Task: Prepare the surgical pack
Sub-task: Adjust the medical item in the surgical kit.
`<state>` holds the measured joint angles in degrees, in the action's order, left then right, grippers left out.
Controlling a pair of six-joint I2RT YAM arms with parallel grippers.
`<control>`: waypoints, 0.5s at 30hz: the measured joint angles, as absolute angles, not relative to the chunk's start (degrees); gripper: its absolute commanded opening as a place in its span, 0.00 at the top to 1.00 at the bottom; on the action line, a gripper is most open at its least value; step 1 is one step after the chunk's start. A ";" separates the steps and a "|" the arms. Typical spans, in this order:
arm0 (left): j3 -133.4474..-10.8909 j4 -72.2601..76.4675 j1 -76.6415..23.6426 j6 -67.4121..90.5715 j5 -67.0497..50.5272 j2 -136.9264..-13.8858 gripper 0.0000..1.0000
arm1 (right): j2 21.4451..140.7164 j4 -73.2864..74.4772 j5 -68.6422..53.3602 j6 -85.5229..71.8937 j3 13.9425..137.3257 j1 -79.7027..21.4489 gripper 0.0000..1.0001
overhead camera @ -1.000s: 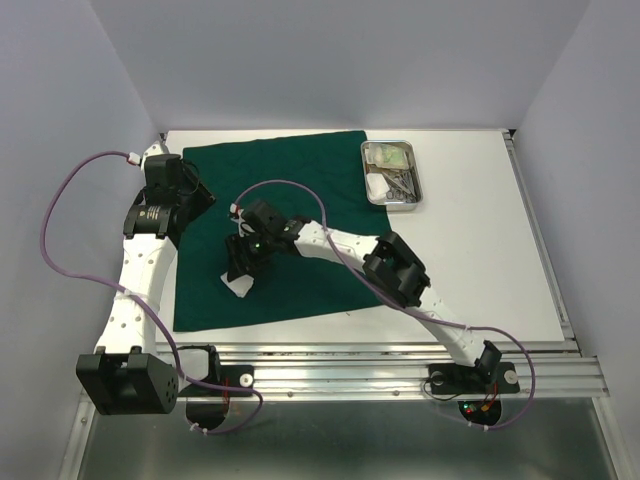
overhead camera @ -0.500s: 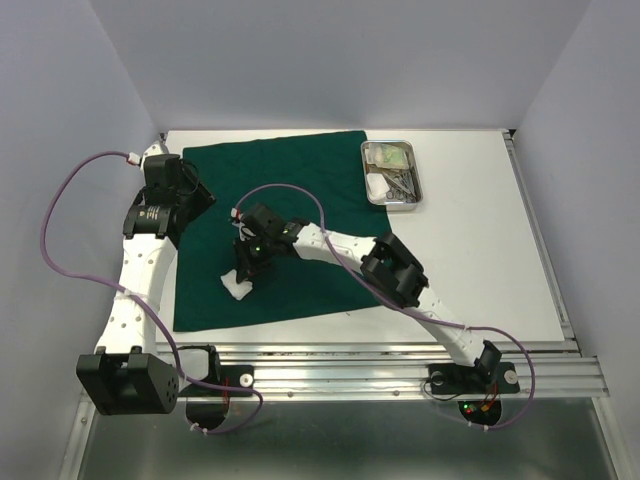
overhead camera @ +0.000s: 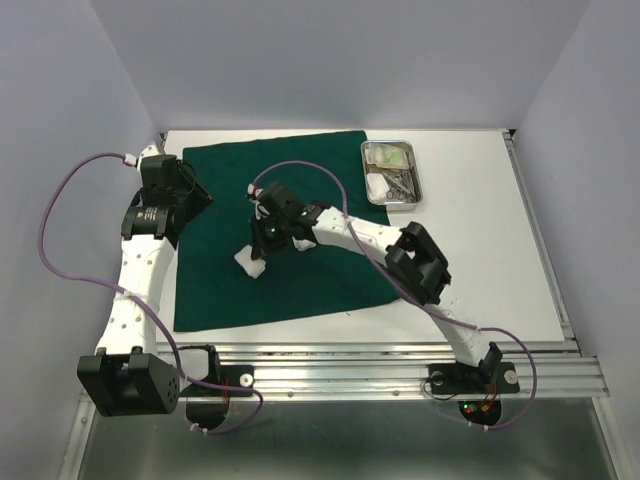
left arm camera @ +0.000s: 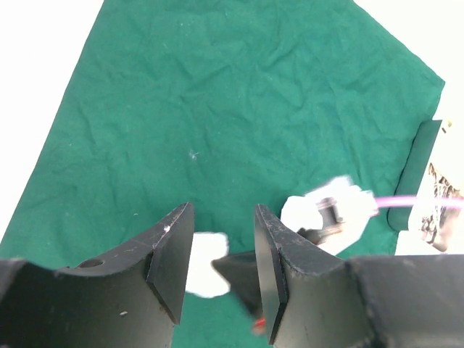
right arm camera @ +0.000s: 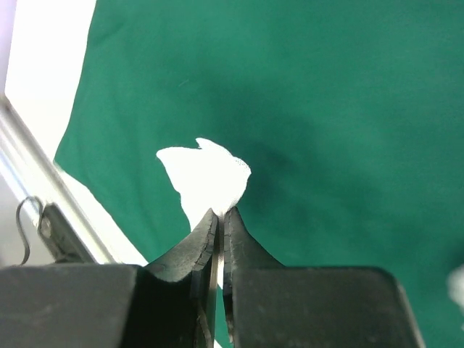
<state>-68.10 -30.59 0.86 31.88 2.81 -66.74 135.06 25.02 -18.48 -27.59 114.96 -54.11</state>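
Where it stood open a second ago, right hand (right arm camera: 220,212) now pinches gauze (right arm camera: 206,174), shifted toward drape (overhead camera: 300,180) centre; left hand (left arm camera: 222,210) half-open, empty.

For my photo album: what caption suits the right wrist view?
Right arm's jaws shut on a white gauze pad over the green drape.

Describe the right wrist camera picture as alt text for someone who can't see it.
The right pincer, shut, pinches a white gauze pad by its edge over a wrinkled dark green cloth that fills most of the picture. A strip of white table shows along the left side.
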 measured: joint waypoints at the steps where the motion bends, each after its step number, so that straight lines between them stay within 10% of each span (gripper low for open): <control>1: -67.94 -30.46 0.86 31.86 2.81 -66.67 0.51 | 134.23 25.04 -18.09 -27.40 114.45 -53.15 0.99; 15: -67.83 -30.13 1.72 31.33 2.20 -66.65 0.51 | 129.45 25.32 -13.72 -26.74 108.75 -42.17 0.99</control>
